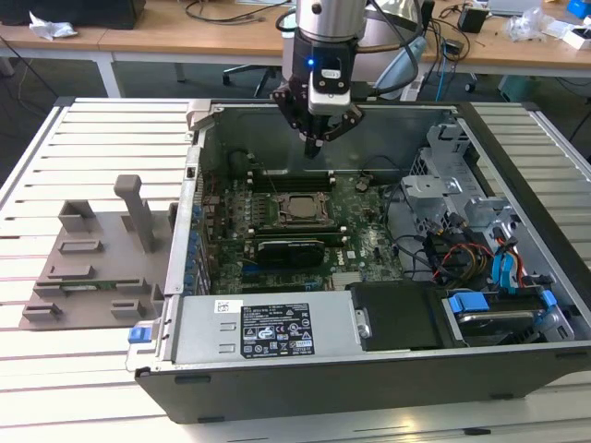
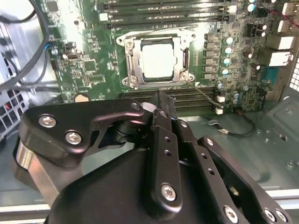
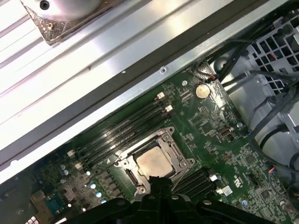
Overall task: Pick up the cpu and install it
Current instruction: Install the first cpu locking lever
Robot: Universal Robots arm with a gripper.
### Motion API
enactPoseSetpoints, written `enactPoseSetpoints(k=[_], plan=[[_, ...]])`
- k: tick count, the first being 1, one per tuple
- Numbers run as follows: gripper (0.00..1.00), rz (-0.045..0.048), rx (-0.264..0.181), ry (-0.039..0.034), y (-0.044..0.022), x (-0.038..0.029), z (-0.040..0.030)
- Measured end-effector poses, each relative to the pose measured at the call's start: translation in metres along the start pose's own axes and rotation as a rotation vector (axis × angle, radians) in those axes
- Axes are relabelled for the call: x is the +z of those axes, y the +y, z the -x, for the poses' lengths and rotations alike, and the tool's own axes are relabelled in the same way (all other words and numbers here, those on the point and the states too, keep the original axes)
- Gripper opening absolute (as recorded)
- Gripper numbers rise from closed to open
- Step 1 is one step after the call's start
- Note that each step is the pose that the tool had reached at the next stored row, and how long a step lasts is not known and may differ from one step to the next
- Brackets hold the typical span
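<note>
The cpu (image 1: 297, 209) lies flat inside the silvery socket frame (image 1: 274, 210) on the green motherboard (image 1: 369, 235) of the open computer case. In both wrist views its pale silvery top (image 2: 159, 60) (image 3: 153, 163) shows square within the frame. My gripper (image 1: 312, 146) hangs above the motherboard, a little behind the socket towards the case's back wall. Its black fingers (image 2: 161, 116) are drawn together to a point with nothing between them. The fingertips (image 3: 156, 182) are clear of the cpu, not touching it.
A long black expansion card (image 1: 291, 249) sits just in front of the socket. Memory slots (image 1: 295, 175) run behind it. The power supply (image 1: 268, 328), a metal drive cage (image 1: 443, 185) and loose cables (image 1: 462, 254) fill the case. A grey fixture (image 1: 102, 258) stands at the exterior view's left.
</note>
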State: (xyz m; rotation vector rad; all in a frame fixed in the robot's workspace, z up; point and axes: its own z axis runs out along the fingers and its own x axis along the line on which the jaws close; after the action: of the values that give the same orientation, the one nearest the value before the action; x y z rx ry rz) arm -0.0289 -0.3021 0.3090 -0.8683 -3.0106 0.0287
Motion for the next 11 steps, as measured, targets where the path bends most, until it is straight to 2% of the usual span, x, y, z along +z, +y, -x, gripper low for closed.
enactPoseSetpoints(k=[2, 7, 11], plan=[[0.11, 0.0024, -0.027, 0.001, 0.0, 0.0, 0.0], [0.11, 0.0019, -0.13, -0.0008, 0.0, 0.0, 0.0], [0.11, 0.002, -0.132, -0.0009, 0.0, 0.0, 0.0]])
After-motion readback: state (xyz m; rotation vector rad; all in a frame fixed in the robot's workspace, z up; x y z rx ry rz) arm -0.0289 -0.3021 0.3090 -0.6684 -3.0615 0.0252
